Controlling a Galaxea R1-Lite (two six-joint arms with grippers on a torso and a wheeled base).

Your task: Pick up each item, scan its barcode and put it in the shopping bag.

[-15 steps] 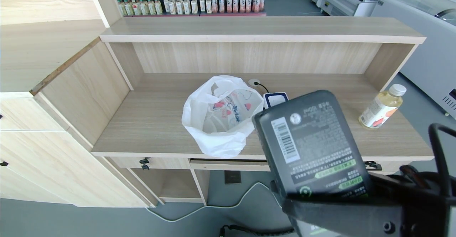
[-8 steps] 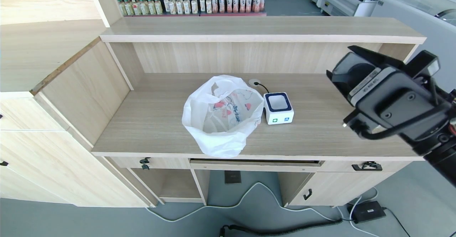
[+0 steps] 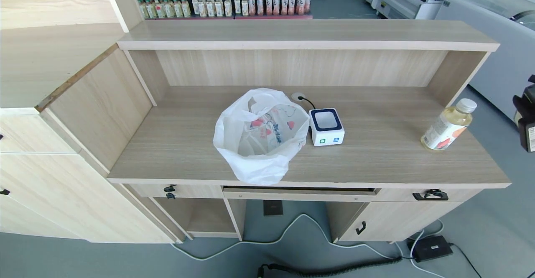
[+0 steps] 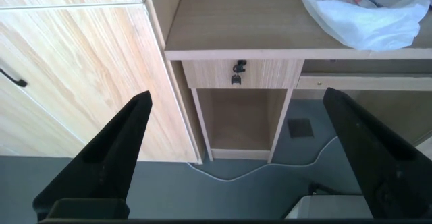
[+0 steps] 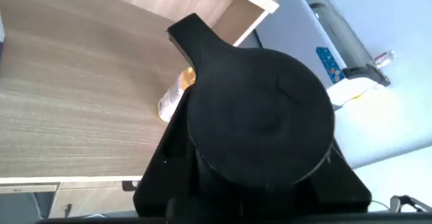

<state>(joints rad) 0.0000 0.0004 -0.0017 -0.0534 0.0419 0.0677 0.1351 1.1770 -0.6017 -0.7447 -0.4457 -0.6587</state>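
- The right gripper [image 5: 256, 180] is pinched on a black, flat-sided plastic container [image 5: 260, 119]. Its fingers are mostly hidden behind the item, but the item hangs in the air off the end of the light wooden counter [image 3: 376, 161], so I judge it is held.
- Held out there, the container is clear of everything on the counter, probably so it can be turned label-first before scanning.
- In the right wrist view the container shows a broad round face, with a narrow tab pointing toward the counter's back corner. Its long axis seems to run out from the palm, though I cannot be sure.
- The nearest thing to this gripper is a clear plastic bottle of yellow drink with a white cap [image 3: 447, 125]. It stands on its base with the cap up and its long axis vertical, waiting its turn.
- Farther from the gripper is the small white cube scanner [image 3: 327, 128], window facing up so that a barcode must be shown face-down.
- Just beyond the scanner is the thin white plastic shopping bag [image 3: 255, 144], mouth open upward for dropping items in.
- The left gripper [image 4: 236, 99] is spread wide and empty, low before the counter's front, with the bag above and off to its inner side.
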